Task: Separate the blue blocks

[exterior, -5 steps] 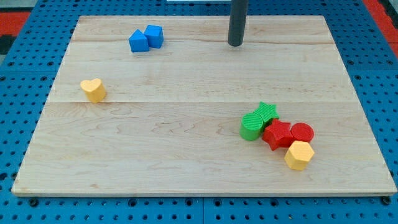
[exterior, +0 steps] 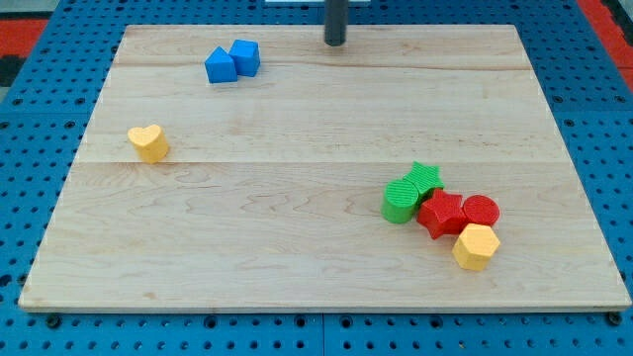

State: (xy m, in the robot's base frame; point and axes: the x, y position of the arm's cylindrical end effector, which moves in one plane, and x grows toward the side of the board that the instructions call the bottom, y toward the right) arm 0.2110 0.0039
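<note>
**Blue blocks not yet parted; tip stands off to their right**

No hand is fitted to this arm, so nothing can be said of an opening or a hold: only a dark rod is carried, and nothing is gripped by it. My tip (exterior: 335, 43) is seen near the view's top edge of the desk (exterior: 297, 237), to the view's right of the blue pair and clear of it.

The two blue blocks are found in the view's upper left. The blue cube (exterior: 245, 56) and the other blue block (exterior: 220, 66), whose shape is not clearly made out, are pressed together, side against side. The separation is therefore judged not begun; the whole of the pushing is left to be done.

Nothing is placed between my tip and the pair, so the approach is judged open. A yellow heart (exterior: 148, 142) lies alone below the pair, well apart. At the view's lower right a cluster is formed by a green star (exterior: 425, 178), a green cylinder (exterior: 399, 202), a red star (exterior: 441, 214), a red cylinder (exterior: 482, 211) and a yellow hexagon (exterior: 476, 246), all far from the work.
</note>
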